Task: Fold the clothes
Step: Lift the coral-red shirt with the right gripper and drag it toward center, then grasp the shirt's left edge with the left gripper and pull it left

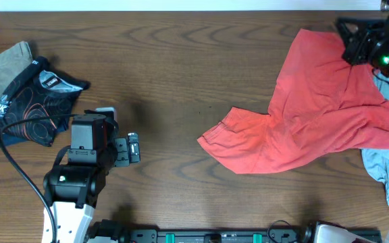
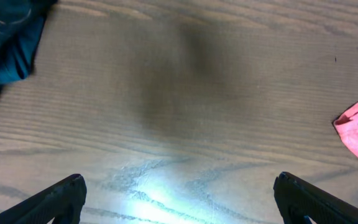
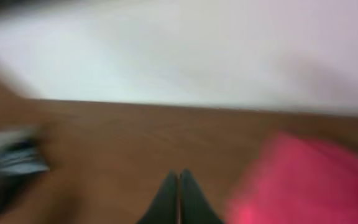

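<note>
Garment (image 1: pixel 316 115) in red lies at the table's (image 1: pixel 181 61) right, long axis slanting from far-right corner toward centre, bare wood leftward; left gripper (image 2: pixel 179 193) gapes empty, right gripper (image 3: pixel 179 185) fingers meet, hold unclear.

a dark brown wood-grain table (image 1: pixel 181 74) fills the overhead view, a pale strip (image 1: pixel 181 4) running along its far edge and a black rail (image 1: pixel 215 236) along the near one. close up, a bright glare (image 2: pixel 154 199) sits on the grain below a soft dark shadow (image 2: pixel 179 87). beyond the table's edge, blurred, stands a plain whitish wall (image 3: pixel 197 50).
</note>
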You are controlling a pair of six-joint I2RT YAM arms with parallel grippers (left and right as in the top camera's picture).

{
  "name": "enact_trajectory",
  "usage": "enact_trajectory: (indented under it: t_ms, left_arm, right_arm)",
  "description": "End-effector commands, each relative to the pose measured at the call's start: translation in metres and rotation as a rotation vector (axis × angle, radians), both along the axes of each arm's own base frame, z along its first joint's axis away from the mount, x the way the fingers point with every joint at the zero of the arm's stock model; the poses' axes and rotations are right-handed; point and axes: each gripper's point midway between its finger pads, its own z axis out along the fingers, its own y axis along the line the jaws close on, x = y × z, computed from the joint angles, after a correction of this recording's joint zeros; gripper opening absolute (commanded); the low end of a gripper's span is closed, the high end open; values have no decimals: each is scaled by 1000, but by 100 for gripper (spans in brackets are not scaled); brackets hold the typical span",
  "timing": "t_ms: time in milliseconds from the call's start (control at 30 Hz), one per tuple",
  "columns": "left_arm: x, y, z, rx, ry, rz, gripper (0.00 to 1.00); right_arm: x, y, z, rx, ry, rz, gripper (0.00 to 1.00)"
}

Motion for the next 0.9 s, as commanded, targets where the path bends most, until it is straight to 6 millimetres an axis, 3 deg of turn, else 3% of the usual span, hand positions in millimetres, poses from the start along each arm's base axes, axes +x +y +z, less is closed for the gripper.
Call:
enact_trajectory:
  t_ms: [0, 67, 133, 333, 467, 633, 867]
  left_arm:
    - [3, 1, 8, -6, -20, 13, 98]
    - [4, 1, 8, -6, -21, 13, 98]
    - [4, 1, 8, -7, -25, 13, 98]
    - [10, 0, 12, -70, -51, 101, 98]
    - [15, -5, 16, -184, -70, 207, 98]
    - [22, -41, 15, -404, -23, 163, 98]
    - [24, -70, -21, -527, 185, 179, 98]
  right_arm:
    - [-30, -117, -18, -481, 171, -550, 26]
    - [-55, -141, -24, -539, 257, -707, 55]
    - [-69, -145, -34, -544, 326, -737, 70]
    - [-92, -86, -92, -327, 558, -445, 97]
    - [-119, -73, -120, -262, 709, -420, 99]
    - [-142, -78, -147, -268, 833, -432, 99]
    - [-156, -90, -166, -213, 903, -500, 99]
